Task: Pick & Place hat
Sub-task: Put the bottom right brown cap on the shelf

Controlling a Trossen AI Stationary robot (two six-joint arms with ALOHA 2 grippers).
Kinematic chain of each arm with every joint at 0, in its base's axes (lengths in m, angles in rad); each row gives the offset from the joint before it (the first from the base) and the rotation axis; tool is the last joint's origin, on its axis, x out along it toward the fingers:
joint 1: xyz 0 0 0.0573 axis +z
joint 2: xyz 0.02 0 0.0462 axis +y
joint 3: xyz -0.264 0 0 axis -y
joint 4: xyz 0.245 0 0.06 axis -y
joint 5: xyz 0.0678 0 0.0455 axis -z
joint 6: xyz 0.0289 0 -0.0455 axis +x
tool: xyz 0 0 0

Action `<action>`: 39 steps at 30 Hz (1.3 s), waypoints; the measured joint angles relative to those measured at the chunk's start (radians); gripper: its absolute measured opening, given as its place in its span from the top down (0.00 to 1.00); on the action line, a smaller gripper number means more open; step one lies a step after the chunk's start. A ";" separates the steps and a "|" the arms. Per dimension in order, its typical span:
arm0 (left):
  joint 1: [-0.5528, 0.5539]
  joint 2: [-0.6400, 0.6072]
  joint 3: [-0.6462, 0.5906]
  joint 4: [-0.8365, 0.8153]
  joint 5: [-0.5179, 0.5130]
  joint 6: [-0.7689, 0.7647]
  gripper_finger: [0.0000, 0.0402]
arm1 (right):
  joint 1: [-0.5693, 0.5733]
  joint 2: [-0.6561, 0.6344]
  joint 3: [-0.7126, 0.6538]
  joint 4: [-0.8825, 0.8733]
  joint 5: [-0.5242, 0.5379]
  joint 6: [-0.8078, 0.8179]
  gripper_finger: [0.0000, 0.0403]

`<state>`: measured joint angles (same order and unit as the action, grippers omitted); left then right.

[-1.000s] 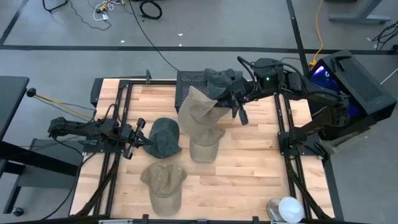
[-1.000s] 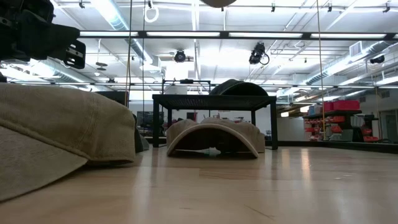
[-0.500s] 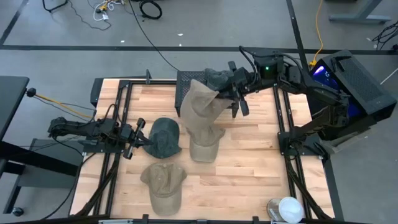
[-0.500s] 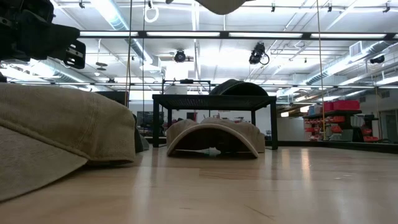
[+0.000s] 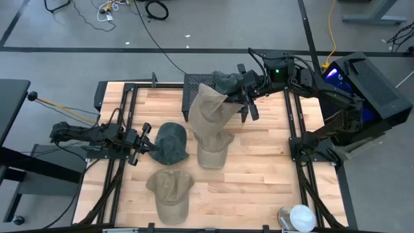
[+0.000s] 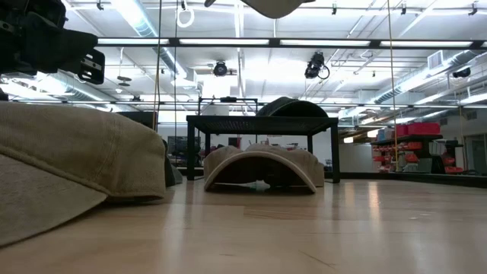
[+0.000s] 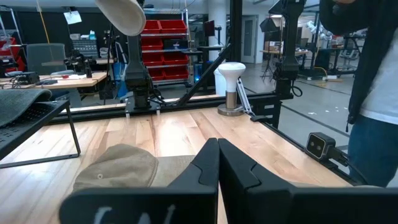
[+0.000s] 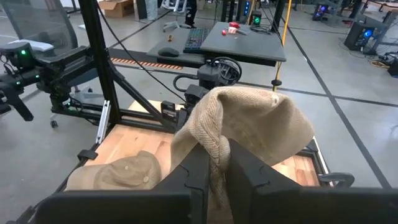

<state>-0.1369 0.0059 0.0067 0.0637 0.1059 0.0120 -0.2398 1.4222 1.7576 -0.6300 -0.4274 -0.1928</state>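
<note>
While our right gripper (image 5: pixel 240 98) hangs above the far middle of the table (image 5: pixel 259 175), we see its fingers (image 8: pixel 198 163) clamped on a fold of a tan hat (image 5: pixel 208 116), which dangles in the air below it. In the right wrist view the cloth bunches between the 2 dark fingers and the crown balloons out past them. The lifted hat hangs just in front of a black mesh rack (image 5: pixel 197 83) at the far edge, where a dark grey hat (image 5: pixel 226 81) already lies on top.

On the wood beneath the hanging hat lies a second tan hat (image 5: pixel 210 153), and a third tan hat (image 5: pixel 171 191) sits nearer, toward the left. A dark green hat (image 5: pixel 171 142) rests between them and our left gripper (image 5: pixel 143 144), which waits low at the left side with its jaws pressed together, holding nothing; its tips hang in the air above the edge of the green hat's crown, not touching it. A white round object (image 5: pixel 299 217) stands at the near right corner.
</note>
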 joint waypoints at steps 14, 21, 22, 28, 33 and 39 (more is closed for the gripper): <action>0.000 0.000 0.000 0.000 0.000 0.000 0.99 | -0.002 0.000 0.000 0.000 0.000 0.000 0.91; 0.000 0.000 0.000 0.000 0.000 0.000 0.99 | -0.002 0.000 0.000 0.000 0.000 0.002 0.91; 0.000 0.000 0.000 0.000 0.000 0.000 0.99 | -0.002 0.000 0.000 0.000 0.000 0.003 0.91; 0.000 0.000 0.000 0.000 0.000 0.000 0.99 | -0.011 0.000 0.000 0.000 -0.001 0.017 0.91; 0.000 0.000 0.000 0.000 0.000 0.000 0.99 | -0.019 0.000 0.000 0.000 -0.011 0.027 0.91; 0.000 0.000 0.000 0.000 0.000 0.000 0.99 | -0.019 0.000 0.000 0.000 -0.010 0.027 0.91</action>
<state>-0.1371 0.0062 0.0067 0.0635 0.1059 0.0116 -0.2584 1.4220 1.7576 -0.6303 -0.4377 -0.1658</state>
